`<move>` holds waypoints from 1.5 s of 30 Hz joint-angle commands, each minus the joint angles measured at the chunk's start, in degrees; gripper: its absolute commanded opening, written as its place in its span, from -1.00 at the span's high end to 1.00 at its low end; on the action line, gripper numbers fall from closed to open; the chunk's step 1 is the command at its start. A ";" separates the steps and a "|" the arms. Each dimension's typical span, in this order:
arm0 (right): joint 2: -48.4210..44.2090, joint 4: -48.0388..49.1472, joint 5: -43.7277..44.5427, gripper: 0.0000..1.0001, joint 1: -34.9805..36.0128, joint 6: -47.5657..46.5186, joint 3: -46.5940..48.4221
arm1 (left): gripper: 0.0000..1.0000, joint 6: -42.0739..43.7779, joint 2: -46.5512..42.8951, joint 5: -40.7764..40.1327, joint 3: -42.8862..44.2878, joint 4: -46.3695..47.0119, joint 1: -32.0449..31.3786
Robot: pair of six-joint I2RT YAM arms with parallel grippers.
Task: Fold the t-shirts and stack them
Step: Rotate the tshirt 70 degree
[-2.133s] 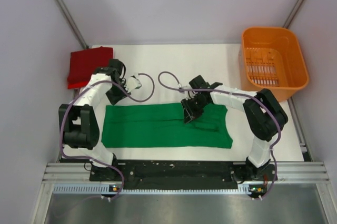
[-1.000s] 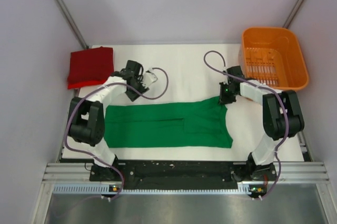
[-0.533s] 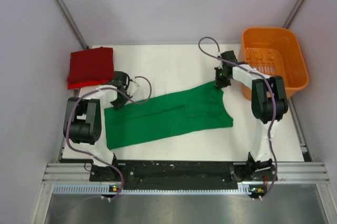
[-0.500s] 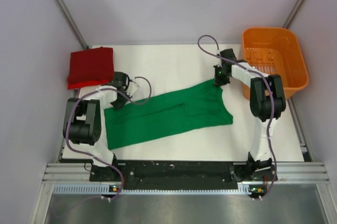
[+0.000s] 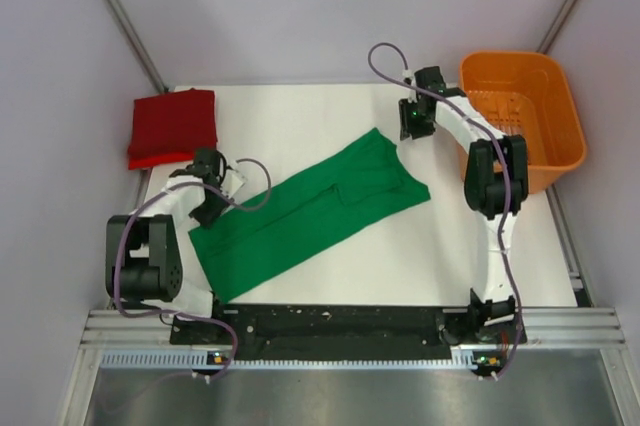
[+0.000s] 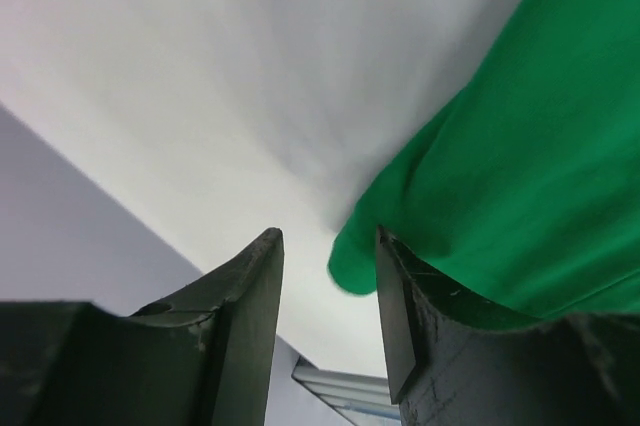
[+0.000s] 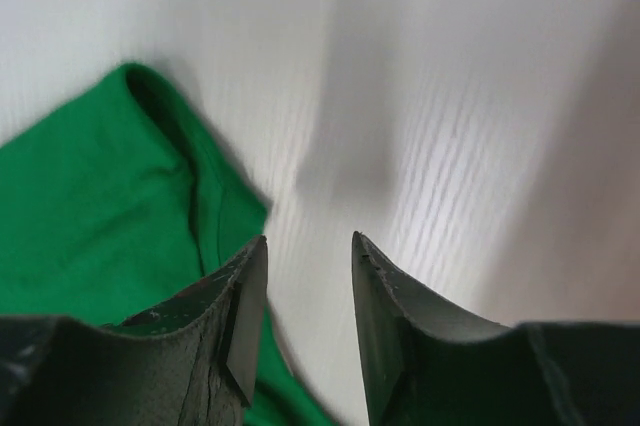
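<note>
From above, the green t-shirt [image 5: 310,211] lies flat and slanted across the middle of the white table [image 5: 300,121], running from the lower left up to the right. The dark red t-shirt [image 5: 172,126] sits folded in the upper left corner. An orange basket [image 5: 512,56] is at the upper right. The left gripper [image 5: 203,214] is at the green shirt's lower left end, and the right gripper [image 5: 408,131] is just past its upper right end. In the left wrist view, the two fingers [image 6: 250,326] have a small gap with nothing in it, and green cloth fills the right side. In the right wrist view, the fingers [image 7: 385,326] also stand a little apart and hold nothing, with green cloth at the lower left.
</note>
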 commanded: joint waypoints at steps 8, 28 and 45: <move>-30.51 3.96 2.18 0.61 4.82 0.51 -36.62 | 0.08 1.74 -0.78 -1.59 6.09 -4.48 5.34; 2.23 -9.12 14.32 1.00 1.75 -4.49 1.17 | 0.16 2.78 -1.47 13.87 4.17 -9.31 -1.05; 17.48 -10.71 -3.09 0.73 -2.12 -7.21 35.87 | 0.10 5.95 -4.55 30.41 -6.29 -10.54 -30.07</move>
